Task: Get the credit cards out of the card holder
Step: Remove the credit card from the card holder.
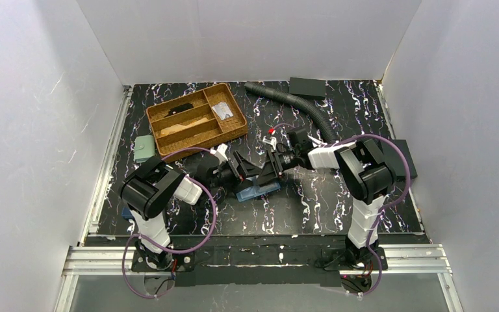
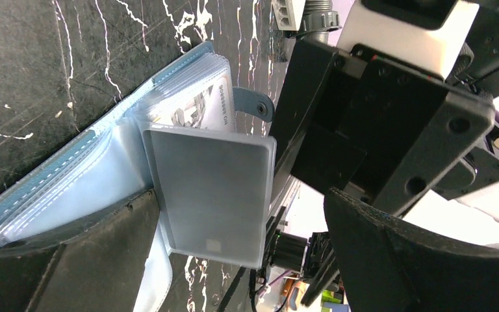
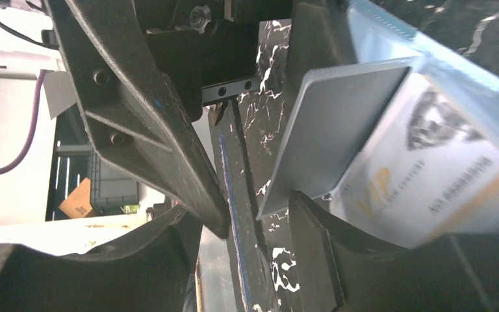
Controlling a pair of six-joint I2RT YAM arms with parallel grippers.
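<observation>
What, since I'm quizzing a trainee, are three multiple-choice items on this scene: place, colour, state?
1. The card holder lies: A on the tabletop; B in the wooden tray; C in mid-air.
2. The credit card sticking out is: A red; B grey; C black.
3. The left gripper is: A shut on the card; B shut empty; C open.
Key: A, it rests on marbled tabletop, outside the wooden tray; B, left wrist view shows it grey; C, its fingers stand wide apart.
</observation>
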